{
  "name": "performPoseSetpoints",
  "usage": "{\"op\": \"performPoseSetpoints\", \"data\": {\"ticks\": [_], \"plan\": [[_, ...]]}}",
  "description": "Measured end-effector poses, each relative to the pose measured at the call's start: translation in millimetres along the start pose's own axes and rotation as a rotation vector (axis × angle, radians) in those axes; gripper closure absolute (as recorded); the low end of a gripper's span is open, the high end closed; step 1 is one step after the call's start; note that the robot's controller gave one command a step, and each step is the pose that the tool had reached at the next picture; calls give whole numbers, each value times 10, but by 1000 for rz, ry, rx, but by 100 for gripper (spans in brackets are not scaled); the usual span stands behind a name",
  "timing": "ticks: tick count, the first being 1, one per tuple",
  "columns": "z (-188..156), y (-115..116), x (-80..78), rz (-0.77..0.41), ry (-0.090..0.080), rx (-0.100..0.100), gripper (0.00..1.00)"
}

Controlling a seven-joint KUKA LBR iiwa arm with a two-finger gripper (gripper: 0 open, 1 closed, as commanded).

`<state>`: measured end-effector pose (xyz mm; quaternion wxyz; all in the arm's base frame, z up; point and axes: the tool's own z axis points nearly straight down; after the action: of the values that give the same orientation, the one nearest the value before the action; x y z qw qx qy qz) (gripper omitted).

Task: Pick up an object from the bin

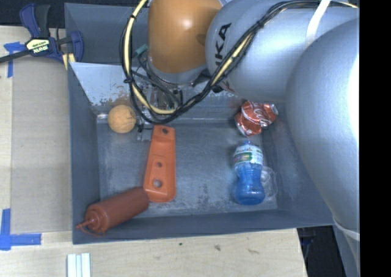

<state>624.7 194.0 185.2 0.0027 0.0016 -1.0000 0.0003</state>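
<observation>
My gripper (153,103) hangs low at the bin's back left, under the arm's orange cover. It is just above the top end of an orange flat block with two holes (160,164), which lies lengthwise on the bin floor. A tan ball (122,118) rests just left of the gripper, against the back wall. Much of the gripper is hidden by the cover and cables.
A brown-red squeeze bottle (116,210) lies at the front left, touching the block's lower end. A blue bottle with a green label (247,175) lies at the right, with a crushed red can (255,117) behind it. The arm covers the bin's back and right side.
</observation>
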Motion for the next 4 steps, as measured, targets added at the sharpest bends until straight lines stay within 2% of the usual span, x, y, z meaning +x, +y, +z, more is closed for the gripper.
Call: {"op": "performPoseSetpoints", "data": {"ticks": [1, 2, 3, 4], "plan": [[-55, -11, -20, 4, -9, -2, 0], [697, -350, 27, 66, 3, 2, 0], [1134, -535, 186, 31, -13, -4, 100], [1133, -535, 186, 30, -13, -4, 100]]}}
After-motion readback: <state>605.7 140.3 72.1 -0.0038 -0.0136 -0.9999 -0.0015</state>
